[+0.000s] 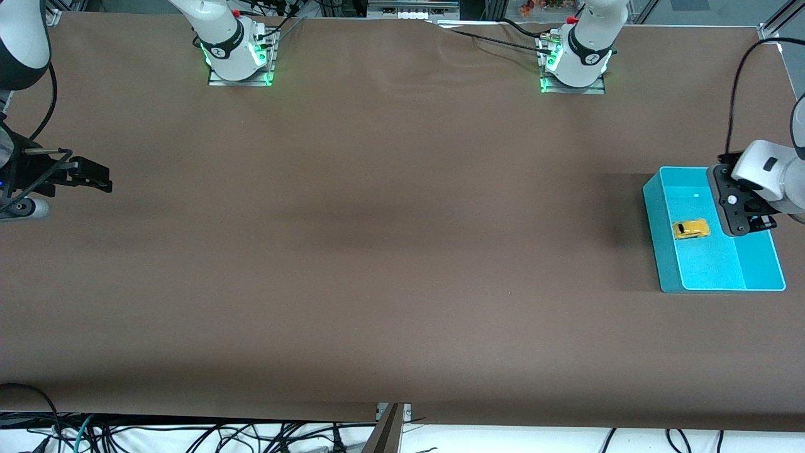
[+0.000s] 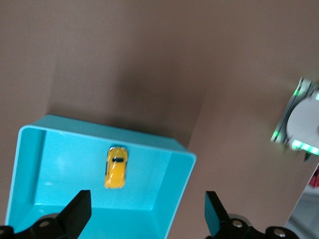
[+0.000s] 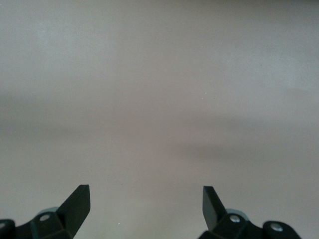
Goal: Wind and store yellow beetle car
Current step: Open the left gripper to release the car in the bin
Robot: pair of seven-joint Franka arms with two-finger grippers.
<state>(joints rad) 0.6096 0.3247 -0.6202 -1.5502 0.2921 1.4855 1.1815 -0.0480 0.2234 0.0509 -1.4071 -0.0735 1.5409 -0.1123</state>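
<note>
The yellow beetle car [image 1: 691,228] lies on the floor of the cyan bin [image 1: 666,251] at the left arm's end of the table. It also shows in the left wrist view [image 2: 116,167], inside the bin [image 2: 177,169]. My left gripper [image 1: 748,220] is open and empty above the bin, beside the car. Its fingertips [image 2: 79,211] stand wide apart in the left wrist view. My right gripper [image 1: 94,176] is open and empty over bare table at the right arm's end, and the arm waits there. Its fingertips [image 3: 79,201] show only table between them.
A brown cloth covers the table [image 1: 377,251]. The two arm bases [image 1: 239,56] [image 1: 575,63] stand along its edge farthest from the front camera. Cables hang below the table's near edge [image 1: 251,434].
</note>
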